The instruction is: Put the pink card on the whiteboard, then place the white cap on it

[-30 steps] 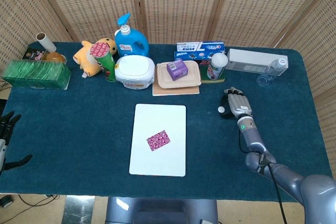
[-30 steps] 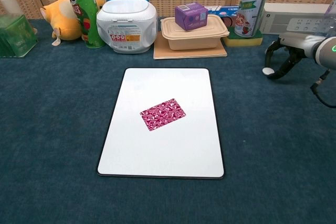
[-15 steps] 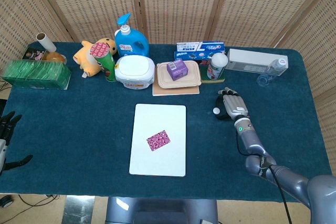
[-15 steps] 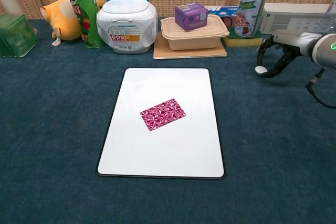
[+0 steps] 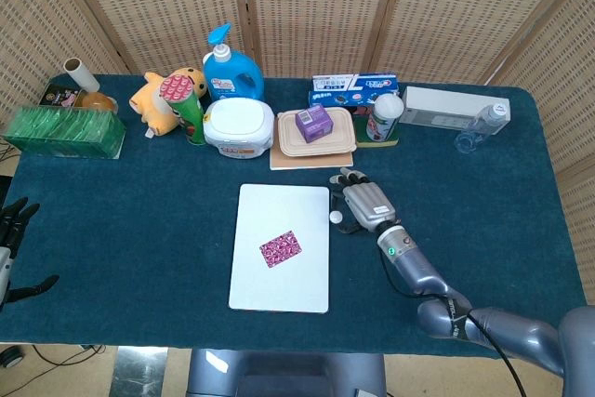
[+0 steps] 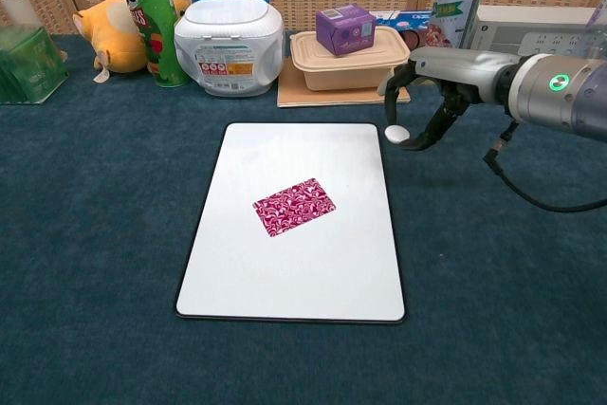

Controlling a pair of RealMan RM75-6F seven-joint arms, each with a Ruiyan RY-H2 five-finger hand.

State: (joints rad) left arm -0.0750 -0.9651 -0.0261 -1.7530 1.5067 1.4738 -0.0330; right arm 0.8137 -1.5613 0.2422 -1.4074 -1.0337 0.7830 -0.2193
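The pink patterned card [image 5: 280,248] [image 6: 294,206] lies flat near the middle of the whiteboard [image 5: 265,293] [image 6: 313,282]. My right hand [image 5: 363,207] [image 6: 432,106] hovers just off the board's upper right corner and pinches the small white cap [image 5: 335,217] [image 6: 395,133] between its fingertips, clear of the table. My left hand [image 5: 11,230] rests at the far left edge of the head view, fingers apart and holding nothing; the chest view does not show it.
Along the back stand a green box [image 5: 63,132], plush toy [image 5: 158,99], chips can [image 5: 189,104], blue detergent bottle [image 5: 232,67], white wipes tub [image 5: 239,125], lidded food container [image 5: 318,135] with a purple box [image 5: 312,123], a can [image 5: 383,118], and a clear bottle [image 5: 482,125].
My right hand has carried the white cap leftward from the right side of the table to the whiteboard's upper right corner. The card and the left hand have not moved.
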